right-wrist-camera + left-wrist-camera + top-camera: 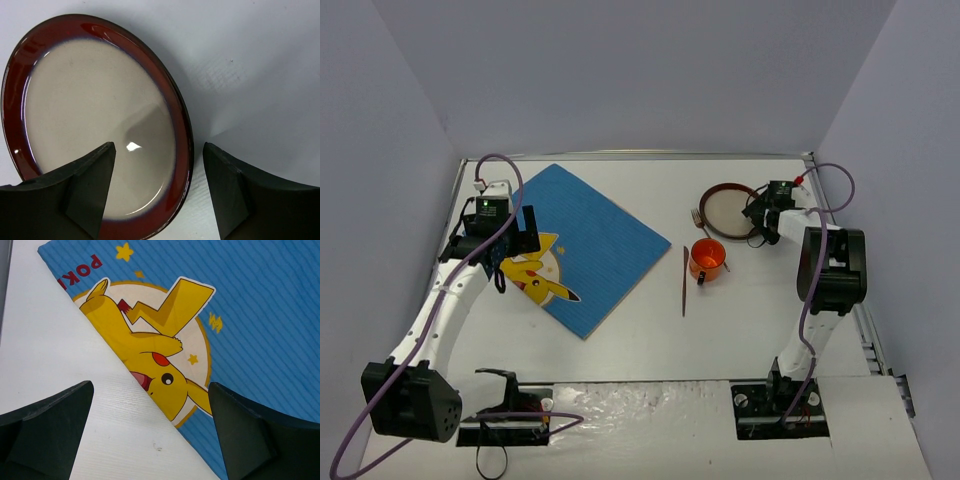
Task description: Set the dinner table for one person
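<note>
Grey-lilac panels close off three sides of the cell. White desk (620,345), with a thin metal rim at its far edge, fills the whole floor and carries everything. Layout: blue Pikachu placemat (595,245) left of centre, lying skewed, one corner toward the arms; red-rimmed cream plate (725,205) far right; fork (698,217) just beside the plate's left rim; orange mug (707,260) near the plate, on its near side; thin brown table knife just left of the mug. Left hand (150,385): fingers apart, holding nothing, over the placemat's left edge, one finger above bare desk and the other above cloth. Right hand (159,145): fingers apart, empty, straddling the plate's right rim; contact cannot be confirmed. Risks, my judgement: (1) the glaze is glossy and the rim shallow, so an edge pinch could slip, or lever the plate up and drop it; (2) dragging instead of lifting would shove the plate into the fork and mug; (3) the cloth lies flat, so a finger may skid over the edge and bunch or turn the placemat instead of catching it; (4) a plate set on a skewed placemat leaves the setting crooked.
</note>
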Available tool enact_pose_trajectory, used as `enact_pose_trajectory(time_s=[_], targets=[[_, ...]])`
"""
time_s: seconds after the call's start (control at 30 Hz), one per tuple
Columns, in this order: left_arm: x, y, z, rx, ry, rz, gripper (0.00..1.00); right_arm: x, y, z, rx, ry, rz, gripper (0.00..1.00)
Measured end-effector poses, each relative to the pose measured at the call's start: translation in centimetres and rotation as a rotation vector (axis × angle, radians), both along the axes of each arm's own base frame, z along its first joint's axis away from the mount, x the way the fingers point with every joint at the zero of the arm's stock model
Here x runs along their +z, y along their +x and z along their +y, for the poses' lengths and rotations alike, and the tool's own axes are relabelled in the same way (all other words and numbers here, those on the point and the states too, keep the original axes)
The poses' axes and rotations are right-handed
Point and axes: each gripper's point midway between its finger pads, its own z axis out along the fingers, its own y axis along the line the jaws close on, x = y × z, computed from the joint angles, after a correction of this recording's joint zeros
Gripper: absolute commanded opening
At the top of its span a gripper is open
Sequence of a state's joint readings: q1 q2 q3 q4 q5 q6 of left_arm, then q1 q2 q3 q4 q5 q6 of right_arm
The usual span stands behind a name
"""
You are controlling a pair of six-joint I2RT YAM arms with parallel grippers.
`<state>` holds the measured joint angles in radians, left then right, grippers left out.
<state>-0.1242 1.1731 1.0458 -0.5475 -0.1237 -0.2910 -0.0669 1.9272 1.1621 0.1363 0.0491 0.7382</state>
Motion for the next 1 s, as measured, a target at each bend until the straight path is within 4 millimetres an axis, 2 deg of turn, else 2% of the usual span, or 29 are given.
enact_pose_trajectory(time_s=[0.3,0.4,0.5,0.63,0.9,1.0], targets=[[0.0,0.0,0.2,0.006,0.007,0.001,0.97,-0.4,0.2,0.0,-0.014,0.018,-0.002,0.43],[0.0,0.0,0.2,0.005,0.007,0.001,0.97,-0.6,0.0,-0.1,-0.019,0.016,0.009,0.3],[0.0,0.0,0.2,0.005,0.007,0.001,0.97,-0.9,-0.1,-0.4,-0.029,0.019,0.018,0.1],[0.0,0.0,0.2,0.005,0.008,0.001,0.97,-0.7,0.5,-0.6,-0.04,0.056,-0.003,0.0],[0.0,0.0,0.2,0.005,0.008,0.001,0.97,-0.4,0.1,-0.3,0.005,0.152,-0.043,0.0],[0.0,0.0,0.2,0.005,0.008,0.0,0.97,0.6,-0.2,0.4,0.035,0.204,-0.087,0.0]])
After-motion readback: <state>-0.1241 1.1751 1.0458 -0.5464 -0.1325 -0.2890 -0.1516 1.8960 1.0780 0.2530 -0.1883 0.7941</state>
